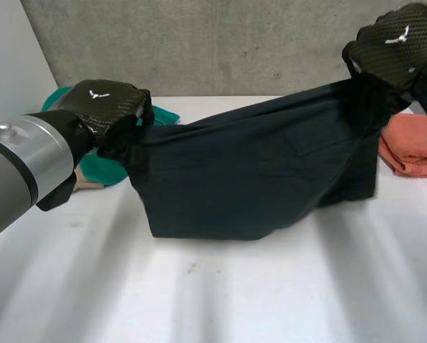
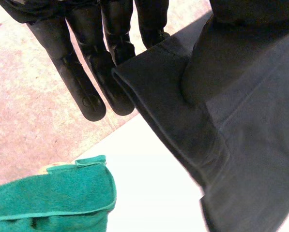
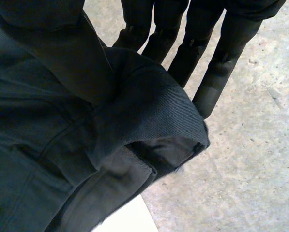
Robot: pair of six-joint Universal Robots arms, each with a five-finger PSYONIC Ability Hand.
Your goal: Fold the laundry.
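Note:
A dark navy garment hangs stretched between my two hands above the white table, its lower edge clear of the tabletop. My left hand holds its left end. In the left wrist view the straight fingers pinch a folded edge of the garment against the thumb. My right hand is raised higher at the garment's right end. There the fingers and the thumb pinch a bunched hem of the garment.
A green cloth lies on the table behind and below my left hand, also seen under that hand. A folded salmon cloth lies at the table's right. A grey concrete wall stands behind.

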